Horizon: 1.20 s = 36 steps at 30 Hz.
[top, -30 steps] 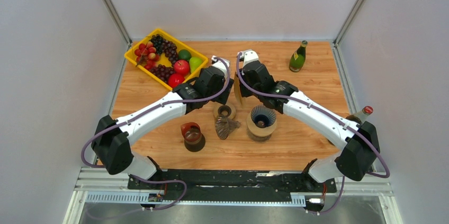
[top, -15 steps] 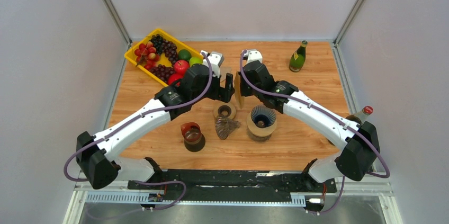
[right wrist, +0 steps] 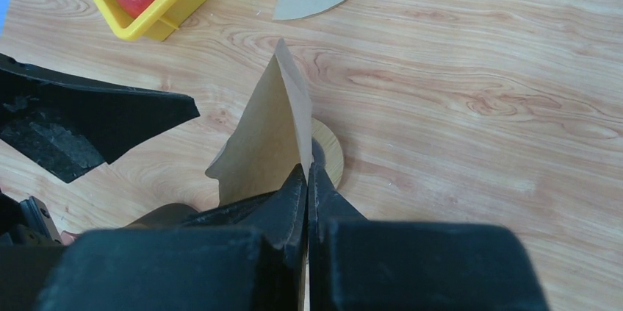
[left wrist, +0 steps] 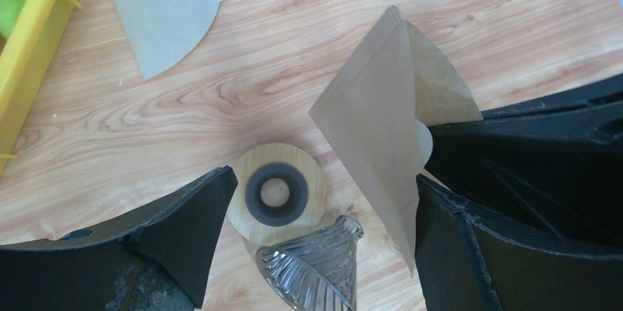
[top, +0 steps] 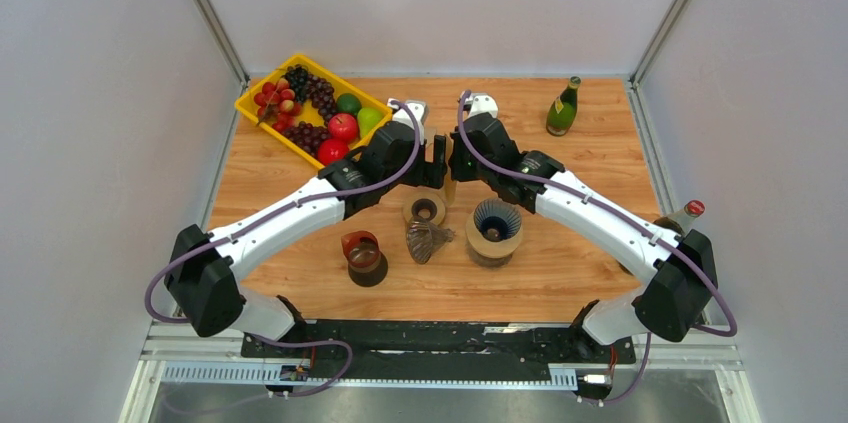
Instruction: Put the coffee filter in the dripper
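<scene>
The right gripper (right wrist: 307,175) is pinching the coffee filter (left wrist: 382,127) with its jaws closed tight on the paper's lower edge. In the right wrist view the brown paper is standing up from the fingertips at the centre of the frame, fanning toward the upper left.

The left gripper (left wrist: 323,179) is holding its jaws wide apart and gripping nothing. In the left wrist view the filter is hanging in the gap between them, right of centre. It is lying much closer to the right-hand finger (left wrist: 470,259), with its lower point running just beside that finger's inner edge. The left-hand finger (left wrist: 184,230) is sitting well apart from the paper at the lower left. I cannot tell whether the paper is touching the nearer finger.

In the top view the two grippers are meeting nose to nose at the middle of the table (top: 600,143), above a wooden ring (top: 425,210). The dark ribbed dripper (top: 494,226) is standing just right of centre, below the right gripper, and the filter is not sitting in it. A glass cone (top: 428,240) is lying on its side below the ring, with a brown cup (top: 362,253) to its left.

A second filter (left wrist: 161,6) is lying flat at the upper left of the left wrist view, beside a yellow tray (top: 255,108) of fruit. A green bottle (top: 563,108) is standing at the upper right.
</scene>
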Each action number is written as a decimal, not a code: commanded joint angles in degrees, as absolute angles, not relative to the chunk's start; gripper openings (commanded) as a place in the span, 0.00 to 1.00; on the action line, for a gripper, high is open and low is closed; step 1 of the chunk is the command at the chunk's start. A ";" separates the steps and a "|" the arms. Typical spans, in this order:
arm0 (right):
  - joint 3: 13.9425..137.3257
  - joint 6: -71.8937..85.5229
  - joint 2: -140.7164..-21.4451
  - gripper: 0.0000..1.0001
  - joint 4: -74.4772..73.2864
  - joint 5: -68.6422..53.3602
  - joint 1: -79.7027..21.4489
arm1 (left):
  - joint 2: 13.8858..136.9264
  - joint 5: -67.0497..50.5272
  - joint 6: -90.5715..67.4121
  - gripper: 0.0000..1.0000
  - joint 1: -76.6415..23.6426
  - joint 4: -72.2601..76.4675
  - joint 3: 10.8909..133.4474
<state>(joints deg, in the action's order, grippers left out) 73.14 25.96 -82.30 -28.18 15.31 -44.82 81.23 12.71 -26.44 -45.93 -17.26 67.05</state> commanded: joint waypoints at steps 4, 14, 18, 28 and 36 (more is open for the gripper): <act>75.49 28.40 -81.28 0.00 -27.83 13.83 -44.74 | 82.26 15.57 -28.30 0.93 -45.84 -15.43 69.52; 75.56 29.34 -82.65 0.00 -27.79 11.52 -44.74 | 84.63 16.43 -29.62 0.89 -45.88 -12.98 69.56; 75.54 29.31 -82.97 0.00 -27.82 10.32 -44.74 | 84.81 17.59 -29.84 0.88 -45.81 -11.79 69.02; 74.97 28.18 -81.43 0.00 -28.34 8.61 -44.10 | 86.34 17.24 -26.59 0.79 -45.83 -12.19 69.27; 74.34 26.34 -80.08 0.00 -30.30 8.84 -43.43 | 85.80 18.63 -26.99 0.65 -45.80 -12.58 68.34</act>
<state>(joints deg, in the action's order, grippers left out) 73.14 27.66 -82.59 -29.50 8.84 -43.88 86.32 16.88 -27.77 -45.87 -13.87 67.11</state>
